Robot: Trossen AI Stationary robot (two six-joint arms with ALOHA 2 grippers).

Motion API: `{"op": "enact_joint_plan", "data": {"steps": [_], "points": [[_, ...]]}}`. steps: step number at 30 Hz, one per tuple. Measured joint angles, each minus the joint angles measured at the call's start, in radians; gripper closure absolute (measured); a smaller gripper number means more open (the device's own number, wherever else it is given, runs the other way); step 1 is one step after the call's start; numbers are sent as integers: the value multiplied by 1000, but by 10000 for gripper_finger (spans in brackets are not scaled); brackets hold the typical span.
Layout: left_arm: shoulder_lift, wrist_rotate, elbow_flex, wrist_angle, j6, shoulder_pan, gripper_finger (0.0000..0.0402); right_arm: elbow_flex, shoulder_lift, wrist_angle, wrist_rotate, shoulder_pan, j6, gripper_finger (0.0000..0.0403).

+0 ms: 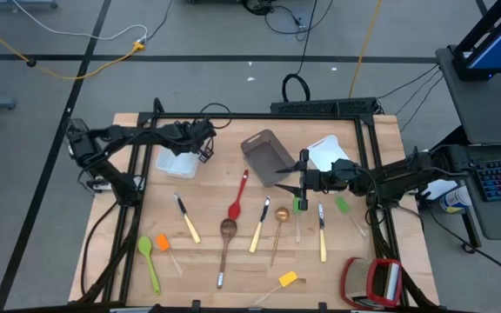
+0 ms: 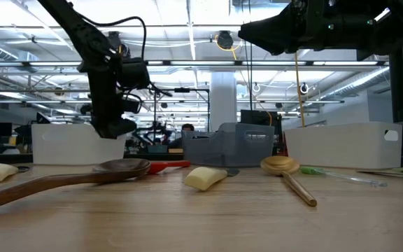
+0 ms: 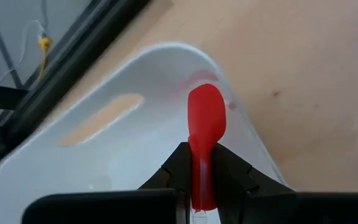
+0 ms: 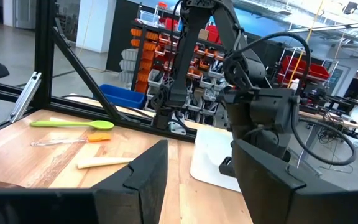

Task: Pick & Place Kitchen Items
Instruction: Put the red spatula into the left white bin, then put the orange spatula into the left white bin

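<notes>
- While over the white bin (image 3: 135,124), left gripper (image 3: 201,186) clamped on red spatula (image 3: 205,124), long axis in line with fingers, blade pointing away, down into bin.
- Right gripper (image 4: 197,180) part open, empty, above table centre.

A red spatula (image 3: 205,134) sits upright, blade up, at the centre of the left wrist view. In the lower half of the high view lie a red spoon (image 1: 237,198), wooden spoon (image 1: 226,240), gold spoon (image 1: 279,228), green spatula (image 1: 149,261), orange spatula (image 1: 165,247), pale-handled knives (image 1: 186,220) and a small yellow piece (image 1: 288,279).
</notes>
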Motion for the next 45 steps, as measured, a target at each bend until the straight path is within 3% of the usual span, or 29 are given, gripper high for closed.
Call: {"op": "enact_joint_plan", "data": {"steps": [5,12,23,31,36,45], "points": [[18,76,0,-4,-2,9,364,0,0,-11,0,0,0,233],[30,80,0,0,-2,25,360,0,0,-19,0,0,0,234],[29,76,0,-3,3,25,264,0,0,-19,0,0,0,234],[26,81,0,-25,-7,18,248,0,0,-20,0,1,44,235],[-8,94,0,-85,-23,8,247,0,0,-25,0,1,53,234],[-193,111,4,-117,-60,-47,247,0,0,-97,0,1,54,236]]}}
